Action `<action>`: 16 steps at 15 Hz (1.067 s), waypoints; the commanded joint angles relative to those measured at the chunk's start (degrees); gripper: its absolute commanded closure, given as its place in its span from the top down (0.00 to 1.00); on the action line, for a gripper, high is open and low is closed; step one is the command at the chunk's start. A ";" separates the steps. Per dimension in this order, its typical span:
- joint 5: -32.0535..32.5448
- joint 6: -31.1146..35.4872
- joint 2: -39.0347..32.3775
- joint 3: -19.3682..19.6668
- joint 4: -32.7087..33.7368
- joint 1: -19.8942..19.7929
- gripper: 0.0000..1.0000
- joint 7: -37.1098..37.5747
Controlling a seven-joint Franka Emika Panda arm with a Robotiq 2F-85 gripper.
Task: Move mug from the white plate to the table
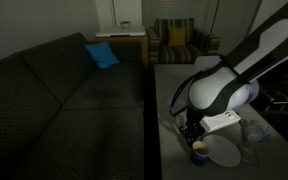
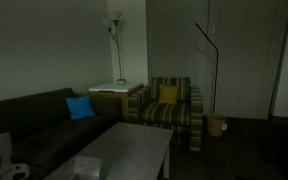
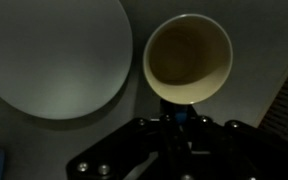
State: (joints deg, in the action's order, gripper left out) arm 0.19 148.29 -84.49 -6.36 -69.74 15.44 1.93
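Note:
The mug (image 3: 187, 60), blue outside with a pale inside, is off the white plate (image 3: 54, 55), just beside its rim, with the grey table (image 3: 139, 98) below. My gripper (image 3: 179, 112) sits at the mug's near side, its dark fingers drawn together on the handle there. In an exterior view the mug (image 1: 199, 152) is next to the plate (image 1: 224, 152) near the front of the table (image 1: 169, 85), with the gripper (image 1: 192, 133) right above it. I cannot tell whether the mug touches the table.
A dark sofa (image 1: 64, 90) with a blue cushion (image 1: 102, 55) runs along the table. A striped armchair (image 1: 179, 42) stands at the far end. A pale object (image 1: 252, 132) sits behind the plate. A floor lamp (image 2: 114, 40) stands by the wall.

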 commanded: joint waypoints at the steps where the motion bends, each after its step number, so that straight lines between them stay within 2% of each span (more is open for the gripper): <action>1: 0.41 1.41 0.01 1.32 -1.35 1.03 0.03 0.94; 2: 0.45 1.21 0.01 1.32 -1.31 1.07 0.35 0.86; 5: 0.53 1.00 -0.12 1.46 -1.41 1.26 0.51 0.87; 10: 0.49 0.97 -0.18 1.25 -1.17 1.19 0.88 0.61; 12: 0.55 1.38 -0.16 1.22 -0.77 1.17 0.99 0.46; 16: 1.08 1.59 -0.02 1.57 0.40 1.79 1.00 0.48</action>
State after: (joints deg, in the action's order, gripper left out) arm 0.31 149.04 -84.50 -5.84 -70.10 16.15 1.96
